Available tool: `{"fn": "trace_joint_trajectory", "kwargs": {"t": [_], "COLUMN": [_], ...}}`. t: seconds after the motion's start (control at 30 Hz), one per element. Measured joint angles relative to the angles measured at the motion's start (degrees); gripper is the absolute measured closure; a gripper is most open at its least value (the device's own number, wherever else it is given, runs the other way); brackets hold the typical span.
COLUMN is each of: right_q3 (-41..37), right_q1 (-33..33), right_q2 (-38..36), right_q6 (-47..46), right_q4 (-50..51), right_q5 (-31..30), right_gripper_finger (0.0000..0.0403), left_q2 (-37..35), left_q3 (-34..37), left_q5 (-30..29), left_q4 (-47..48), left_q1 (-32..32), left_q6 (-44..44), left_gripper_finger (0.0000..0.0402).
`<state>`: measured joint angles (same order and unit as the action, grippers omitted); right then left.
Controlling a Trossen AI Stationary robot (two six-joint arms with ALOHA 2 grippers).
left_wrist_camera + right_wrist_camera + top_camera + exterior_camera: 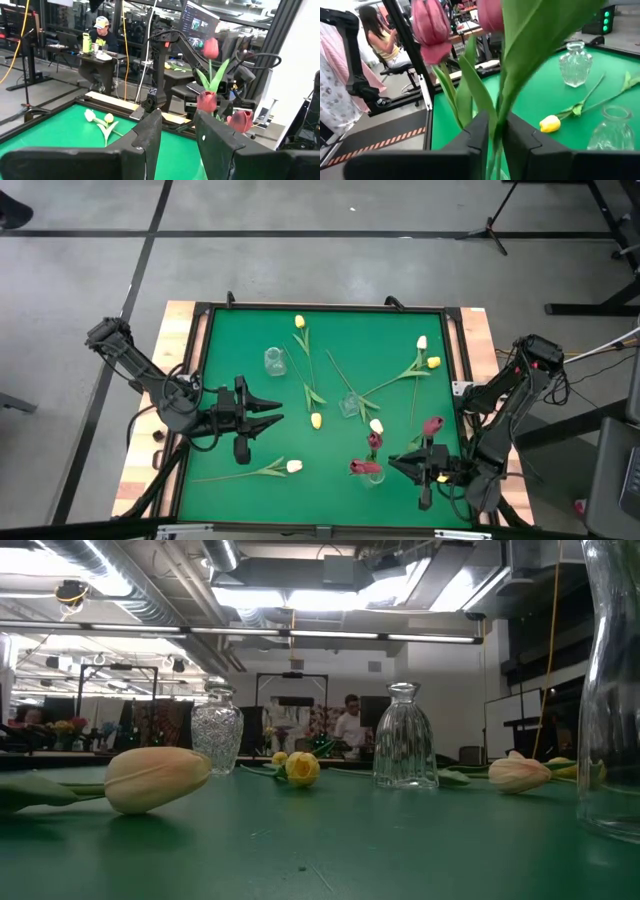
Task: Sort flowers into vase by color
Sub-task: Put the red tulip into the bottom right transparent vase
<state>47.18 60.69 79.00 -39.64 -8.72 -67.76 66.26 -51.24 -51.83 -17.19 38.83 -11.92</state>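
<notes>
My green table carries 3 clear glass vases and a scatter of tulips. The near vase, close to the table's front edge on my right side, already holds red tulips; the middle vase and the far vase stand empty. Loose on the cloth lie yellow tulips and cream tulips, spread from the far edge to the front, some close together with stems crossing.

My right gripper sits just beside the near vase, its fingers on either side of a red tulip's green stem, which rises between them in the right wrist view. I cannot tell whether the fingers grip that stem or have slackened; the gap is narrow either way. My left gripper hovers over the left half of the table with its fingers apart and nothing between them.

I judge this the end of a red placement: stem down in the near vase, release due. Next I should open my right fingers fully and lift straight up so the leaves do not snag and drag the flower or tip the glass. Then a yellow or cream tulip wants picking up for 1 of the empty vases.
</notes>
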Motion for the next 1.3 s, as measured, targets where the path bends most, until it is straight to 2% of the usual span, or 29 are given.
{"fn": "trace_joint_trajectory", "kwargs": {"t": [0.17,0.43,0.53,0.73,0.83,1.1,1.3], "right_q3": [0.00,0.00,0.00,0.00,0.00,0.02,0.02], "right_q1": [0.02,0.02,-0.59,-2.34,-3.50,-6.52,-6.33], "right_q2": [0.00,-0.02,-0.02,-0.04,-0.06,-0.09,-0.20], "right_q6": [-3.56,-3.61,-3.27,-0.59,-0.54,-0.42,-0.39], "right_q4": [2.95,2.81,2.87,3.44,3.49,4.34,4.32], "right_q5": [-0.11,-1.04,-1.10,3.61,5.85,10.42,10.47], "right_gripper_finger": [0.0337,0.0334,0.0334,0.0329,0.0306,0.0213,0.0197], "left_q2": [0.00,0.00,0.00,-0.77,-2.01,-3.99,-3.91], "left_q3": [0.00,0.00,0.00,0.00,0.00,0.00,0.00], "left_q5": [0.00,-0.03,-1.92,-5.81,-6.83,-13.24,-17.39], "left_q4": [0.04,0.07,0.07,1.63,5.39,14.07,15.26], "left_q1": [0.00,0.00,0.00,-0.02,-0.09,-0.09,-0.09], "left_q6": [0.00,0.01,-1.10,-2.00,-3.51,-5.57,-5.94], "left_gripper_finger": [0.0286,0.0286,0.0286,0.0286,0.0286,0.0286,0.0286]}}
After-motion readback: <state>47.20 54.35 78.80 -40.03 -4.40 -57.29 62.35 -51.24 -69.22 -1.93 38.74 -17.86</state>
